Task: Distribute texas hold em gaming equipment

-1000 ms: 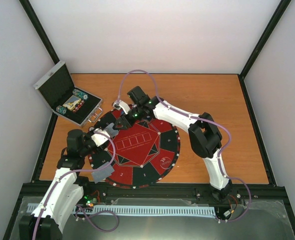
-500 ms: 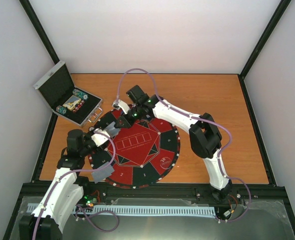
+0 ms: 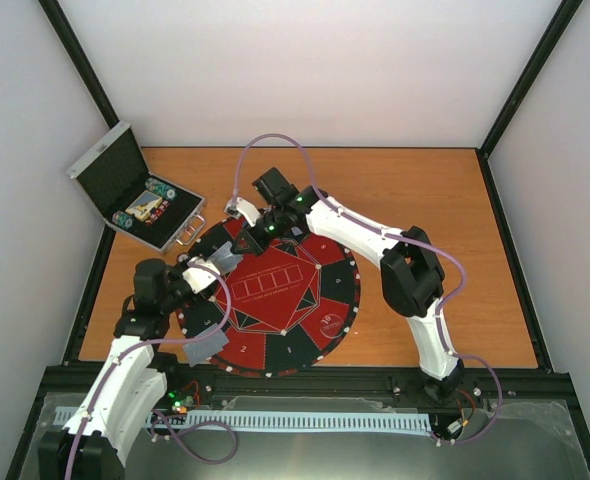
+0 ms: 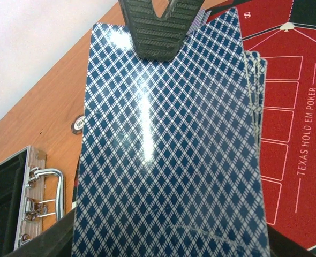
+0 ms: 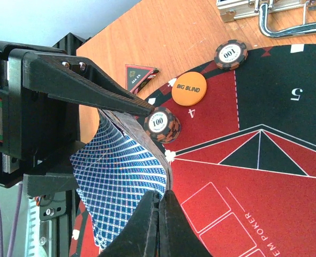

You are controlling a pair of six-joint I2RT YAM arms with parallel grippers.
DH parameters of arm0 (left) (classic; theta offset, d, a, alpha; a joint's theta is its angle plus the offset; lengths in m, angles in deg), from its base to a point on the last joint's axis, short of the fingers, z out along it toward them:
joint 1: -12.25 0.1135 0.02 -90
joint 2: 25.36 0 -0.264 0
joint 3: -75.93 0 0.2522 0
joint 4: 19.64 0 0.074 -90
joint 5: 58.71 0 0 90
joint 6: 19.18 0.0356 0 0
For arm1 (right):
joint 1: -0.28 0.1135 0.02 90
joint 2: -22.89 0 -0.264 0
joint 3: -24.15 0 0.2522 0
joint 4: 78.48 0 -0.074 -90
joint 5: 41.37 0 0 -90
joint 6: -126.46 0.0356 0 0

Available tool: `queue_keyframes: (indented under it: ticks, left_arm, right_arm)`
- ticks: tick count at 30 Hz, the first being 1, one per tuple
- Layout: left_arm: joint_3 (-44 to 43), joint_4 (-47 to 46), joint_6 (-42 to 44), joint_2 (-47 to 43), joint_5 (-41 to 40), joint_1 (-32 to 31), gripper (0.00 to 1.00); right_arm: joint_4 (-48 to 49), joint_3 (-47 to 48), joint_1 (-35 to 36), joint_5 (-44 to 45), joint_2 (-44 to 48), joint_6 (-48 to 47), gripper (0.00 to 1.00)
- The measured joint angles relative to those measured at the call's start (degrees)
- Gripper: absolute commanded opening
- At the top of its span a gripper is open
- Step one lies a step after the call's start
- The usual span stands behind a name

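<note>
Now closed, right gripper point(image 5: 159, 199) pinches top card point(image 4: 168, 160) edge while left gripper point(image 3: 203, 275) clamps deck point(image 4: 257, 101).

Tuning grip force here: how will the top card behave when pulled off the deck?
Probably floppy: the top card bows where the right gripper pinches it. Likely slippery, given its glossy glare. Neighbours may drag along; the deck looks fanned.

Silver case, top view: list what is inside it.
Chip stacks sit at both ends of the open silver case, a yellowish item between them, too small to identify. Anything beneath is hidden.
</note>
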Motion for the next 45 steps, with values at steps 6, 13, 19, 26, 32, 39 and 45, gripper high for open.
queue_keyframes:
  ticks: [6,13,19,26,32,39,45]
  left_arm:
    - [0.0,0.0,0.0,-0.1,0.0,0.0,0.54]
    - [0.0,-0.2,-0.1,-1.1,0.0,0.0,0.54]
    - [0.5,-0.2,-0.4,-1.6,0.0,0.0,0.54]
    - [1.0,-0.3,-1.0,-1.8,0.0,0.0,0.54]
    - [1.0,-0.3,-2.4,-2.0,-1.6,0.0,0.54]
    - [1.1,-0.7,-4.9,-4.2,-5.6,1.6,0.57]
    - [1.1,-1.2,-6.1,-7.0,-6.8,5.6,0.56]
  right_arm:
    - [-0.4,0.2,-0.1,-0.3,0.2,0.0,0.03]
    - [0.7,-0.2,-1.8,-2.9,2.0,1.4,0.03]
    - [2.0,-0.4,-2.6,-3.3,3.6,2.2,0.03]
    - [2.8,-1.1,-2.7,-3.7,3.8,2.9,0.03]
    - [3.1,-1.8,-3.6,0.3,6.2,3.1,0.03]
    - [6.5,-5.4,-4.5,14.2,15.9,2.4,0.03]
    - [8.1,-6.7,-4.4,22.7,17.5,0.2,0.03]
